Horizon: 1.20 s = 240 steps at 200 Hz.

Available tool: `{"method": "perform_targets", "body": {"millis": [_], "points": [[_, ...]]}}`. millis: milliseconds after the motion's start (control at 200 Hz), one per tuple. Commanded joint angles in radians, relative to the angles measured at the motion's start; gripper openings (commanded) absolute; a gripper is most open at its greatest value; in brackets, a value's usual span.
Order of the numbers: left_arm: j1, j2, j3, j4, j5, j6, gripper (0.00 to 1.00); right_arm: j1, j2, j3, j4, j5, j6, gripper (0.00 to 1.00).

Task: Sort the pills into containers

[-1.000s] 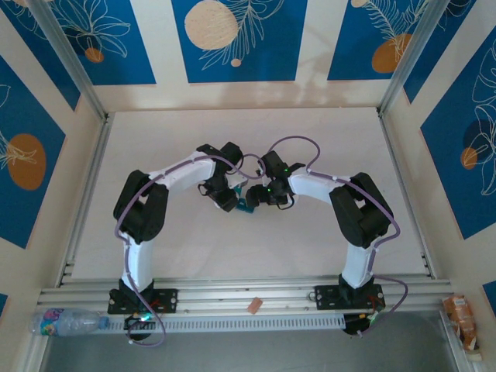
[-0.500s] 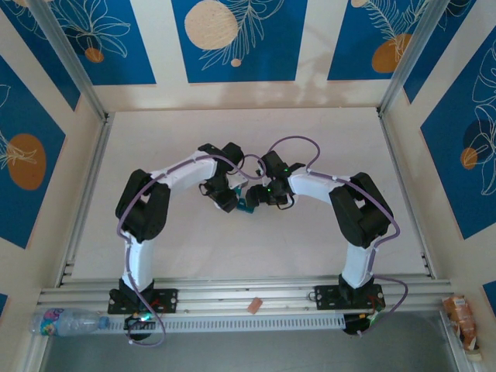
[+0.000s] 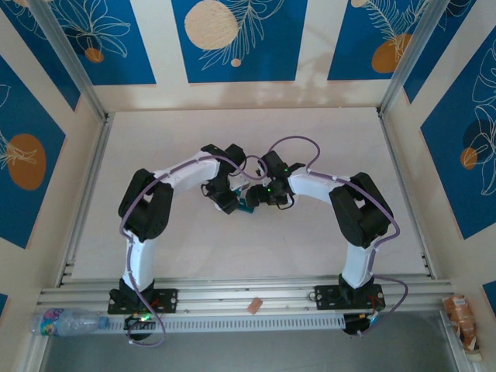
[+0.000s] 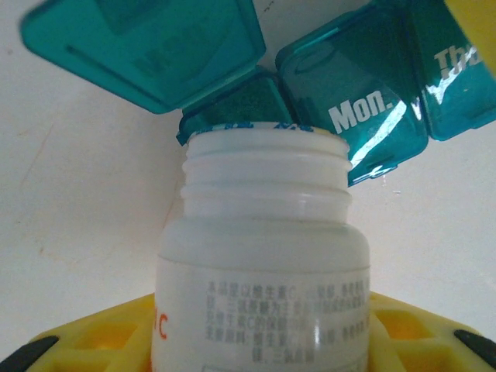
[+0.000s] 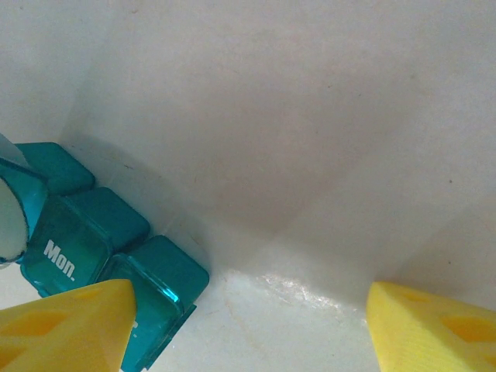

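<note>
My left gripper is shut on a small white bottle with its cap off. The bottle's mouth points at the dark teal pill box. One lid of the box stands open over the end compartment; the "Mon." compartment is closed. No pills can be seen. My right gripper is open, and its left finger lies over the pill box at its near end; whether it touches is unclear. From above, both grippers meet at the pill box mid-table.
The white table spreads out all round the box. A plastic water bottle and a snack packet lie off the table by the front rail.
The left arm has edged slightly to the right with the bottle. The right arm and the pill box have stayed put.
</note>
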Motion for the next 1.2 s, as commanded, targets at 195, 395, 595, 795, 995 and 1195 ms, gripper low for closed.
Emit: {"method": "perform_targets", "body": {"millis": [195,395,595,795,995,1195], "points": [[-0.011,0.034,0.034,-0.046,-0.030,0.023,0.00,0.013,0.027,0.007,-0.011,0.001,-0.002,0.78],[-0.011,0.038,0.058,-0.063,-0.046,0.022,0.00,0.015,0.028,0.007,-0.011,0.001,-0.002,0.78],[-0.016,0.056,0.064,-0.081,-0.066,0.025,0.00,0.016,0.030,0.008,-0.008,-0.001,-0.001,0.78],[-0.021,0.075,0.077,-0.096,-0.088,0.027,0.00,0.018,0.033,0.008,-0.006,-0.003,0.001,0.78],[-0.031,0.093,0.095,-0.123,-0.135,0.038,0.00,0.019,0.033,0.008,-0.006,-0.002,0.000,0.78],[-0.035,0.084,0.093,-0.128,-0.158,0.037,0.00,0.021,0.033,0.010,-0.008,-0.002,-0.001,0.78]]}}
